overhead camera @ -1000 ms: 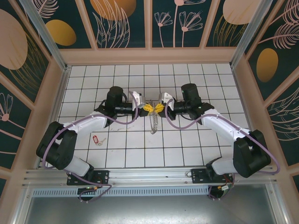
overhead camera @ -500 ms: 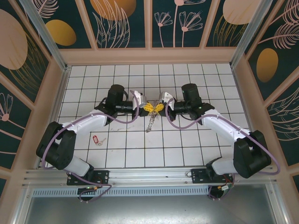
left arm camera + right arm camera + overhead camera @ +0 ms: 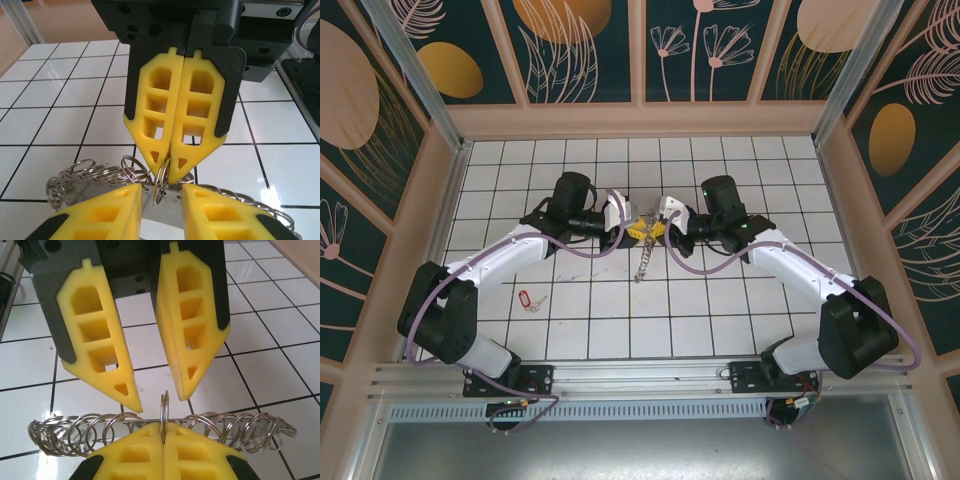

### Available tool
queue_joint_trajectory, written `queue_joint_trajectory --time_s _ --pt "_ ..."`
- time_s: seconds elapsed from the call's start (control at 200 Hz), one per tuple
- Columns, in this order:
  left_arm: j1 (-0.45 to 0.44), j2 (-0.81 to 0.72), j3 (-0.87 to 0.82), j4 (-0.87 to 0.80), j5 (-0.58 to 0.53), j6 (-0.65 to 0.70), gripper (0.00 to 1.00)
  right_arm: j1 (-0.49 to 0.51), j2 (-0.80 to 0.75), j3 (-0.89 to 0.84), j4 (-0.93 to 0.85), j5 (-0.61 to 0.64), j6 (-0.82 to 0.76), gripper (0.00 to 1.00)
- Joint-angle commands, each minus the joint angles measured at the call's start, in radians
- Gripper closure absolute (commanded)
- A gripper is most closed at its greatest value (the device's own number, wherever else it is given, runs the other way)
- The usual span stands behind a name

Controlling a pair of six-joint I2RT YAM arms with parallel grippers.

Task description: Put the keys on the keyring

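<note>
- While both arms met over the middle, the white tiled table [image 3: 720, 300] carried everything, with the arm bases at 6 o'clock in the top view.
- Left arm [image 3: 500, 255] reached in from 8 o'clock and right arm [image 3: 790, 265] from 4 o'clock. Their wrists sat nose to nose just toward 12 o'clock of table centre.
- Left gripper [image 3: 157, 397] had its yellow fingers spread with a clear gap between them. One upright ring stood in line with that gap, ungripped.
- Right gripper [image 3: 167, 170] had its fingers pressed together, pinching that same upright ring at the very tips.
- Keyring [image 3: 90, 432] was a string of coiled metal rings. In the wrist views it ran out to 3 and 9 o'clock of the pinched ring. In the top view it hung from the fingertips toward 6 o'clock. I couldn't tell whether its lower end touched the tiles.
- Red-tagged key [image 3: 527, 298] lay flat on the table at 8 o'clock from the keyring, well apart from it, just beside the left arm.
</note>
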Motion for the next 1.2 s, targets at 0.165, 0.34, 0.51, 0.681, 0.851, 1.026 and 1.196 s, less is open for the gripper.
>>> queue_joint_trajectory --time_s 0.165,0.34,0.51,0.681,0.851,1.026,1.196 --pt "-0.009 0.024 0.052 -0.065 0.006 0.047 0.73 0.014 0.010 0.049 -0.008 -0.010 -0.020 1.00" --pt "-0.010 0.045 0.078 -0.113 0.006 0.071 0.73 0.014 0.012 0.052 -0.008 -0.015 -0.021 1.00" --pt "-0.010 0.058 0.094 -0.152 -0.002 0.095 0.74 0.014 0.014 0.056 -0.001 -0.022 -0.021 1.00" --pt "-0.009 0.055 0.094 -0.146 0.013 0.093 0.75 0.014 0.018 0.061 -0.011 -0.017 -0.024 1.00" --pt "-0.009 0.053 0.100 -0.141 0.016 0.093 0.78 0.033 0.031 0.072 -0.029 -0.013 -0.029 1.00" --pt "-0.009 0.058 0.104 -0.136 0.021 0.090 0.79 0.035 0.038 0.075 -0.035 -0.012 -0.036 1.00" --pt "-0.010 0.053 0.102 -0.126 0.014 0.090 0.97 0.035 0.043 0.074 -0.038 -0.004 -0.039 1.00"
